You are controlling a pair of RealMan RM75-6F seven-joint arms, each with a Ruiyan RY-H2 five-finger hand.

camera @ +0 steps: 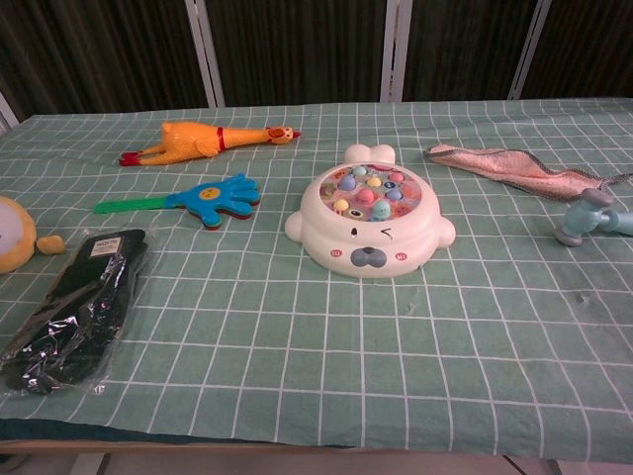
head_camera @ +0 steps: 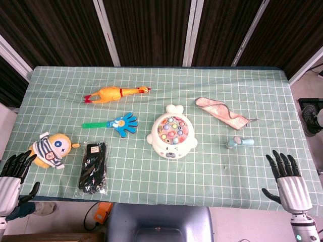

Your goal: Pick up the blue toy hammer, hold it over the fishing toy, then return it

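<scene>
The small blue toy hammer (head_camera: 238,142) (camera: 591,217) lies on the green checked cloth at the right, below the pink rag. The white fishing toy (head_camera: 171,133) (camera: 370,221), with coloured fish on top, sits mid-table, left of the hammer. My right hand (head_camera: 287,182) hovers open at the table's front right edge, fingers spread, well short of the hammer. Open too, my left hand (head_camera: 12,177) stays at the front left corner beside the plush toy. The chest view shows neither hand.
A pink rag (head_camera: 222,111) lies behind the hammer. A rubber chicken (head_camera: 115,94), a blue hand clapper (head_camera: 115,124), a black bagged glove (head_camera: 93,168) and an orange plush toy (head_camera: 52,149) occupy the left half. A chair back (head_camera: 159,224) stands at the front edge.
</scene>
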